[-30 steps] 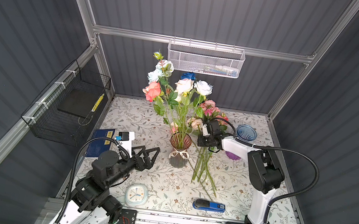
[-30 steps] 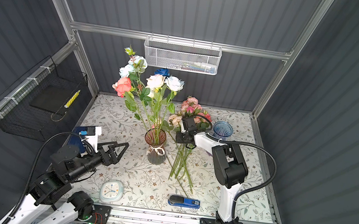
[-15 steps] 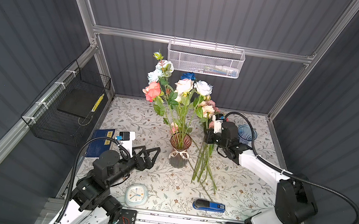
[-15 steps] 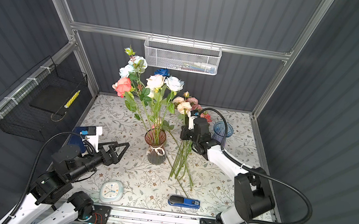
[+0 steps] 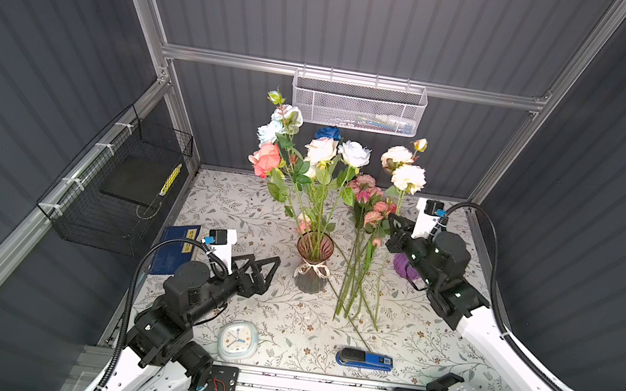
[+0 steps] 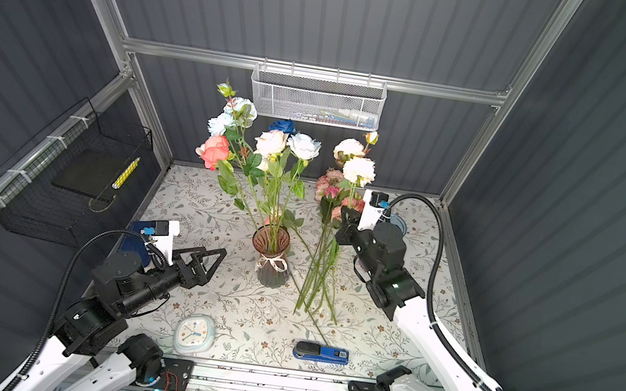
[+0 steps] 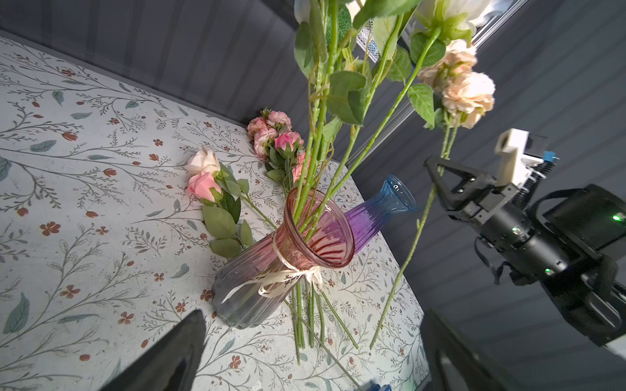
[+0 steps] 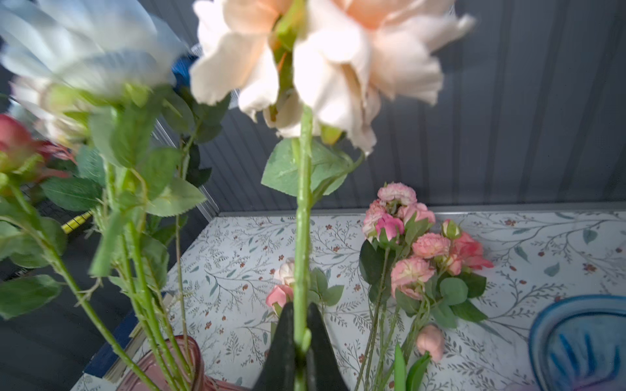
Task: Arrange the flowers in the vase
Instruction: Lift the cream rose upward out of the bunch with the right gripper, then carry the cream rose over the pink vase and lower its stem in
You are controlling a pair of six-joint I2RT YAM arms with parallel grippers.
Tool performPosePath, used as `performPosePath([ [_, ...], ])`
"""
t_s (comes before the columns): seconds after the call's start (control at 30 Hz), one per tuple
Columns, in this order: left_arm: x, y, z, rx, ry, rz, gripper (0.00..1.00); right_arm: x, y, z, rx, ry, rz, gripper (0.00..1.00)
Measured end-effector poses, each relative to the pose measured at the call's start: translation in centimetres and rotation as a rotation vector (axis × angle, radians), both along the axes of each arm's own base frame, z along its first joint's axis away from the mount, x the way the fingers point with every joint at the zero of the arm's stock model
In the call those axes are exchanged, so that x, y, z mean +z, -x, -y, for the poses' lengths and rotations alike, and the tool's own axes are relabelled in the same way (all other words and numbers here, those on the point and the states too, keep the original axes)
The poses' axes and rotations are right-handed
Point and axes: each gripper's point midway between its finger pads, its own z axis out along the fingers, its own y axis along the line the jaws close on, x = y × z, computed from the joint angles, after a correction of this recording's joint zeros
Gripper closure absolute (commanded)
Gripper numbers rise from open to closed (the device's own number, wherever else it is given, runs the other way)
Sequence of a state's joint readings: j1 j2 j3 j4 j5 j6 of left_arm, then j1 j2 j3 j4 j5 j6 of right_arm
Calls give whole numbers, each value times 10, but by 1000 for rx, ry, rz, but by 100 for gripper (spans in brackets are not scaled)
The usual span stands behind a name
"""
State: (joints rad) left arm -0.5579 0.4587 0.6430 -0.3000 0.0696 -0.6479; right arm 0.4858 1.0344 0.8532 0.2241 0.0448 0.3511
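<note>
Flowers were split three ways: most upright in the pink vase mid-way across the table, a loose bunch lying just right of it, & one peach stem held up in the air. Far left, a black wire basket hung on the side wall, w/ a blue booklet on the table below. Then the left gripper, low beside the booklet, pointed at the vase but apart from it, jaws spread wide w/ nothing btwn them. In front of it a pale clock lay face-up near the table's front edge. The vase had a ribbon at its neck; stems & leaves fanned out above the rim, blooms pink, blue, white. A white mesh basket hung on the back wall behind them. The loose bunch had pink heads toward the back, stem ends toward the front, close to a blue-black stapler. The right gripper was raised just right of that bunch, jaws pinched tight on the peach stem partway down; the stem's lower end hung among the loose stems, can't tell if it touched the table. A blue-purple vase stood just behind that gripper, mostly hidden by the arm in both top views.
</note>
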Motion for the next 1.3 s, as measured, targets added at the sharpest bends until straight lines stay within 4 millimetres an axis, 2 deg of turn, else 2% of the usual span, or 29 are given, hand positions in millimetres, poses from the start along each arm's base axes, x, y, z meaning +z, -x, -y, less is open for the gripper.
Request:
performPosePath([
  [0.2, 1, -1, 1, 0, 2, 3, 0, 50, 34, 14, 16, -75, 124, 100],
  [0.37, 0, -2, 1, 0, 0, 0, 0, 86, 59, 8, 92, -138, 205, 100],
  [0.47, 0, -2, 1, 0, -1, -1, 0, 115, 74, -7, 166, -183, 270, 100],
  [0.63, -1, -2, 1, 0, -2, -3, 0, 179, 105, -53, 326, -241, 438, 100],
  [0.73, -1, -3, 2, 0, -3, -5, 0, 210, 113, -76, 377, -265, 539, 100],
  [0.83, -1, -3, 2, 0, -3, -7, 0, 231, 109, -98, 392, -271, 610, 100],
  [0.9, -1, -3, 2, 1, -3, -7, 0, 236, 101, -112, 392, -266, 638, 100],
  [1.0, 0, -3, 2, 1, -2, -5, 0, 234, 86, -128, 379, -246, 653, 100],
  [1.17, 4, -1, 1, 1, 5, 7, 0, 208, 59, -152, 348, -201, 636, 100],
  [1.3, 8, 0, 0, 0, 8, 12, 0, 173, 41, -165, 329, -166, 585, 100],
])
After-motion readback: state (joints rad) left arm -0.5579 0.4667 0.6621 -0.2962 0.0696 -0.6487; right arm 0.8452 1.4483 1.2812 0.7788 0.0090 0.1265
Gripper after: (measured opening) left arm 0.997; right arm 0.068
